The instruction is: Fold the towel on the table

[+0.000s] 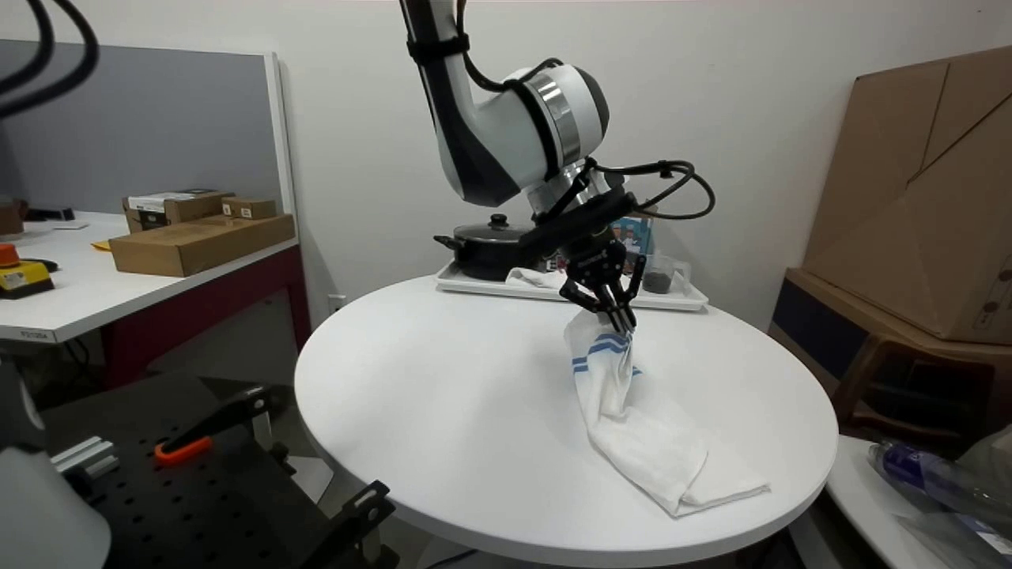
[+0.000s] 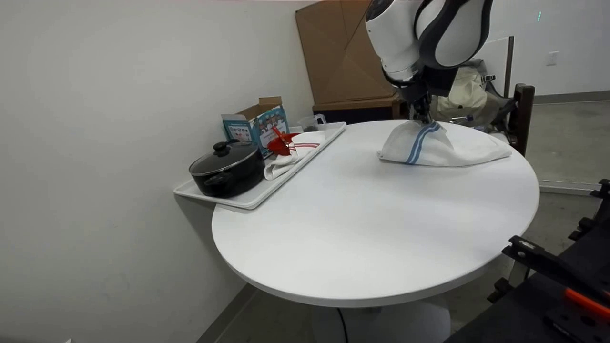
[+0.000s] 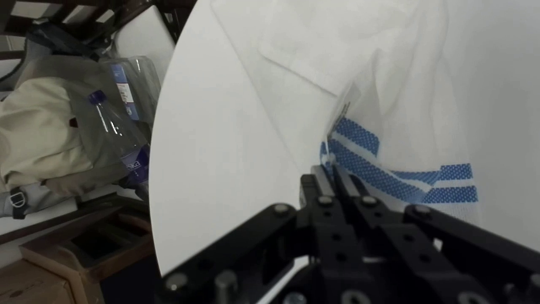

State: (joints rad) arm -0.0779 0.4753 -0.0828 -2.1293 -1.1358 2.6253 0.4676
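A white towel (image 1: 648,442) with blue stripes lies bunched on the round white table (image 1: 443,411). Its striped end rises in a peak to my gripper (image 1: 623,324), which is shut on it. In the wrist view the fingertips of my gripper (image 3: 330,169) pinch a fold of the towel (image 3: 405,105) right at the blue stripes, and a small tag shows just ahead of them. The opposite end rests flat on the tabletop, with one corner layer overlapping another. From a different side, in an exterior view, the raised towel (image 2: 400,143) forms a tent under the gripper (image 2: 422,119).
At the table's wall-side edge a white tray (image 2: 259,197) holds a black lidded pot (image 2: 228,169), a cloth with red stripes (image 2: 286,164), a blue box (image 2: 271,126) and a clear cup (image 1: 660,276). A bottle (image 3: 120,131) and a bag (image 3: 42,126) lie beyond the table rim.
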